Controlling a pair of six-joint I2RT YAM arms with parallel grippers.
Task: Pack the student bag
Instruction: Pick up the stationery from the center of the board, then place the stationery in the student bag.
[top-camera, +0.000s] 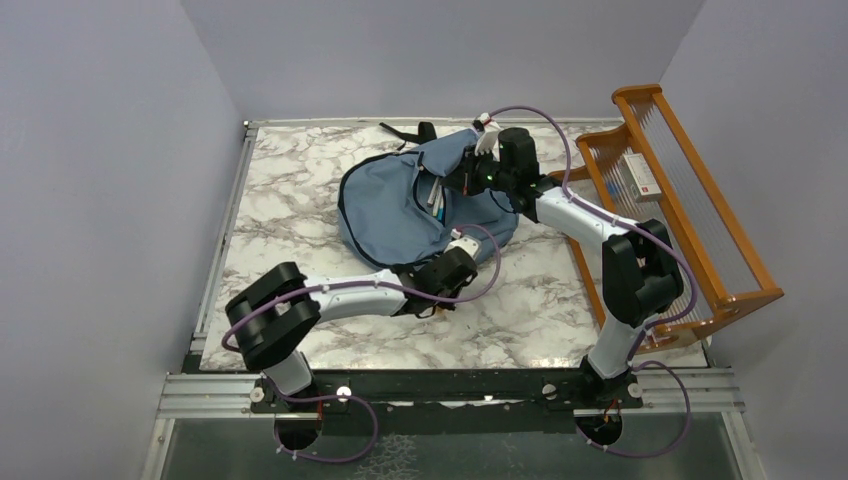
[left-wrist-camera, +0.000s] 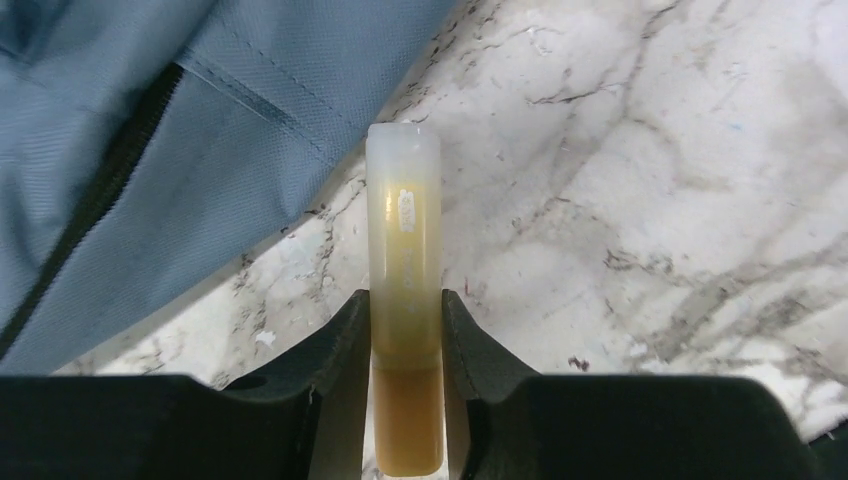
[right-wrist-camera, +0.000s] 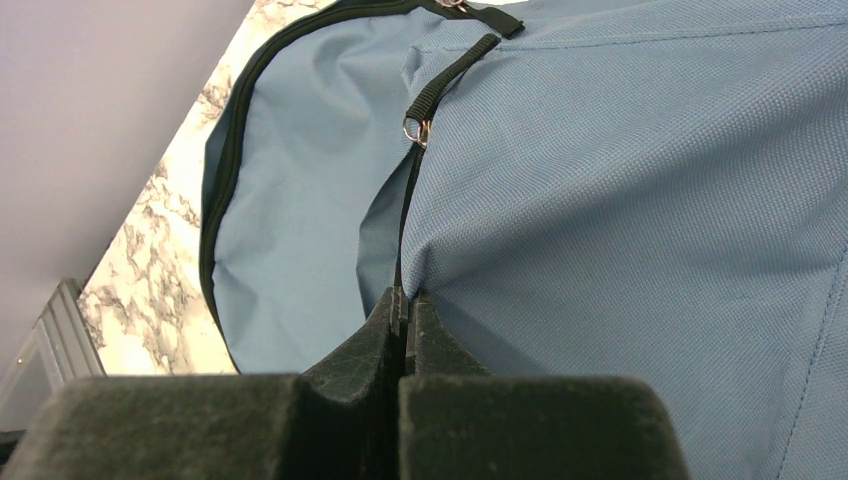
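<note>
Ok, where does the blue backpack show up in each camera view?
Top external: student bag at the table's centre back.
Left wrist: upper left, beside the held tube.
Right wrist: fills most of the frame, pinched by the right gripper.
Shared landmark: marble table.

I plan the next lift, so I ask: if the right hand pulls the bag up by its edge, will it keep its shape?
Probably not: the bag lies creased and slumped, so it likely sags. The right hand pinches only thin fabric by the zipper, which may slip out.
</note>
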